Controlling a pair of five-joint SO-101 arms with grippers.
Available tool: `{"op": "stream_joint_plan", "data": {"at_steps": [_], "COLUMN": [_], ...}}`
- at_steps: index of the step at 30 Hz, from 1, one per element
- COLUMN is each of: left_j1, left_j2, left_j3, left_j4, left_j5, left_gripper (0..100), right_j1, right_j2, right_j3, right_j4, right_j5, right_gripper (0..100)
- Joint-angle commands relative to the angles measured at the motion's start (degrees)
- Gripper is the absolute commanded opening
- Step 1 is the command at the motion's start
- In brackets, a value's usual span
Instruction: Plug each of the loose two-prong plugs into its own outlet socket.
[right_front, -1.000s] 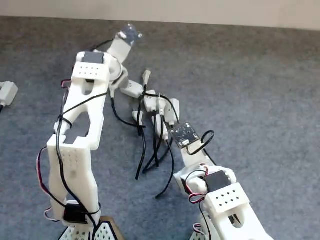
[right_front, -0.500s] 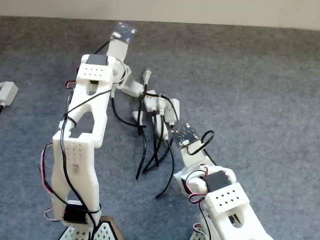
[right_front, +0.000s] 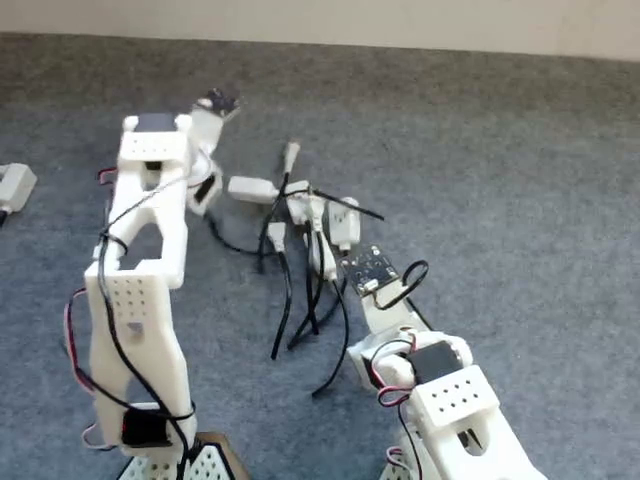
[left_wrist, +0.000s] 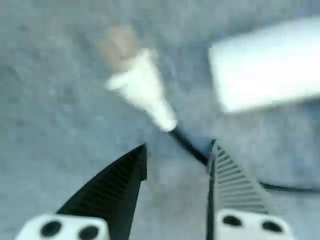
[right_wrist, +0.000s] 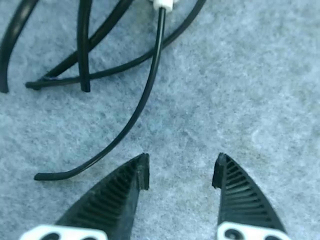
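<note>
The left gripper (left_wrist: 178, 147) is hovering with its fingers apart, a white two-prong plug (left_wrist: 142, 87) lying on the grey carpet (left_wrist: 50, 125) just beyond the fingertips, its black cord (left_wrist: 187, 144) running under the right finger and out to the right. The right gripper (right_wrist: 182, 159) is hanging open too, near a tangle of loose black cords (right_wrist: 145, 95).

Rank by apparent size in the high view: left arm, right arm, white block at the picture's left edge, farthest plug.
1. left arm
2. right arm, partly cut off by the frame
3. white block, also cut off
4. farthest plug, smallest
</note>
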Motion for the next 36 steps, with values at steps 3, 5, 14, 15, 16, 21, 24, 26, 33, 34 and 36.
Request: {"op": "stream_joint_plan", "data": {"at_steps": [3,5,14,15,16,21,24,26,33,34,36], "left_j1": [-1.2,-1.6,4.8,5.5,6.4,9.5,9.5,8.6,5.8,5.4,5.3], "left_j2": [-8.0,-10.6,-6.7,-5.0,-3.4,4.8,7.2,7.1,6.9,6.5,6.0], "left_j3": [-1.4,-3.5,-13.1,-13.1,-13.1,-16.8,-20.3,-23.3,-32.7,-31.2,-26.2], "left_j4": [10.6,8.4,-9.3,-11.7,-13.5,-15.5,-9.0,-1.8,18.1,18.0,17.9], "left_j5": [-3.0,-2.7,8.7,9.7,10.4,11.0,11.0,11.0,8.5,7.6,5.5], "left_gripper": [20,20,20,20,20,20,20,20,20,20,20], "right_j1": [0.3,0.3,0.3,0.3,0.3,0.3,0.3,0.3,0.3,0.3,0.3], "right_j2": [-1.1,-1.1,-1.1,-1.1,-1.1,-1.1,-1.1,-1.1,-1.1,-1.1,-1.1], "right_j3": [-0.5,-0.5,-0.5,-0.5,-0.5,-0.5,-0.4,-0.4,-0.4,-0.4,-0.4], "right_j4": [-0.7,-0.7,-0.7,-0.7,-0.7,-0.7,-0.7,-0.7,-0.7,-0.7,-0.7], "right_j5": [0.2,0.2,0.2,0.2,0.2,0.2,0.2,0.2,0.2,0.2,0.2], "right_gripper": [20.6,20.6,20.6,20.6,20.6,20.6,20.6,20.6,20.6,20.6,20.6]}}
